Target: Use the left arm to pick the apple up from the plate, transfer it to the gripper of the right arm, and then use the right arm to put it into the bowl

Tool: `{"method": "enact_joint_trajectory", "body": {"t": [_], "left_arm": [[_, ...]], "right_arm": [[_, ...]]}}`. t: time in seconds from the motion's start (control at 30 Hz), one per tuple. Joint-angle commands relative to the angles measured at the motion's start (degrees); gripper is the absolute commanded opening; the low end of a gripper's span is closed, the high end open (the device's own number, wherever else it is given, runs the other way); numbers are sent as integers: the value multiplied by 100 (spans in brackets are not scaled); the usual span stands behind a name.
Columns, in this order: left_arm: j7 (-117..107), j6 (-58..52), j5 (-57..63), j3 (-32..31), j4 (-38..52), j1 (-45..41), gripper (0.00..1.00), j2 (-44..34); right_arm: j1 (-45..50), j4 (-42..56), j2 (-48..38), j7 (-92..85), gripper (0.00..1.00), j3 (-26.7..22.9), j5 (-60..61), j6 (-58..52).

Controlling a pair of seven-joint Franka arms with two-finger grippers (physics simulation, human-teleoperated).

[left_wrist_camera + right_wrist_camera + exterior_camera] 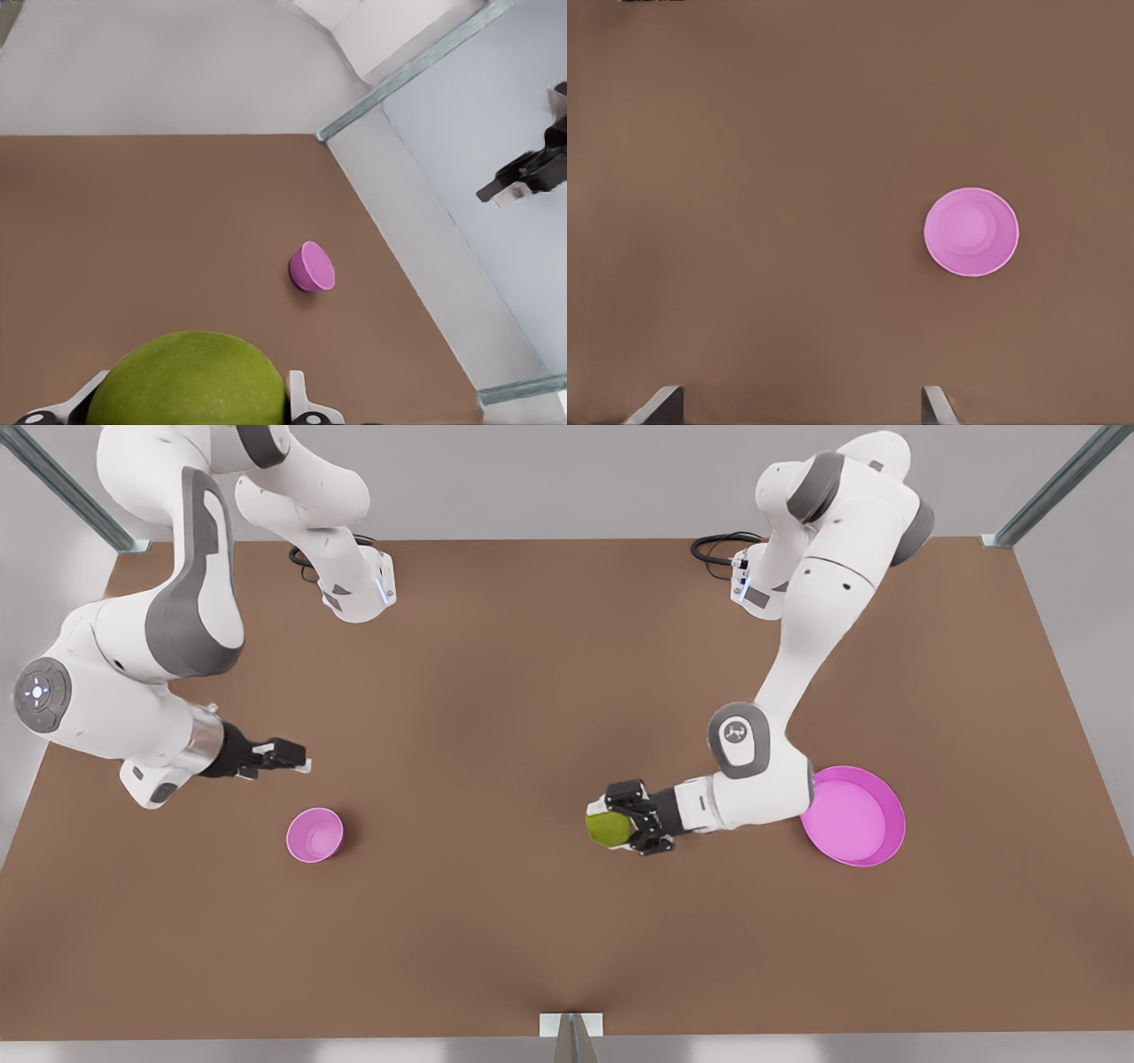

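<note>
My left tool [620,828] clamped on the small round yellow-green apple [608,829], lifted off the brown bench [532,691] beside the wide shallow magenta plate [855,817], my right tool [297,760] spread open near the small deep magenta bowl [314,834], well apart from the plate
</note>
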Motion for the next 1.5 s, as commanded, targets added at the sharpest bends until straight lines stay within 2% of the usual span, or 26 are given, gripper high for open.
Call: {"method": "enact_joint_trajectory", "body": {"t": [0.0,0.07,0.13,0.2,0.3,0.4,0.5,0.87,1.07,1.47], "left_arm": [[8104,-119,-1014,-67,27,14,82,74],[9160,-172,-1199,-58,27,5,82,206],[10064,-172,-1199,-58,27,14,82,259],[10461,-164,-1217,-67,36,-12,82,285],[10470,-128,-1331,-84,133,-126,82,312],[10461,144,-1656,-102,519,-381,82,672],[10461,153,-1910,-102,581,-416,83,839],[10461,337,-2271,-102,581,-645,83,927],[10434,337,-2368,-102,581,-654,83,997],[10434,364,-2465,-102,607,-715,83,1024]], "right_arm": [[6,-2,173,32,100,3,1223,605],[6,-10,516,-3,100,108,1776,1079],[6,-273,744,-300,100,117,2822,1491],[6,-634,806,-741,100,337,3420,2063],[6,-626,1184,-943,100,776,4176,2925],[15,-599,1755,-2602,100,960,5563,3092],[50,-608,2036,-3367,100,1084,6390,3092],[50,-757,2379,-5250,100,1603,7279,2767],[42,-968,2555,-6340,100,1638,7912,2468],[393,-740,2898,-6780,100,1699,8307,2864]]}}
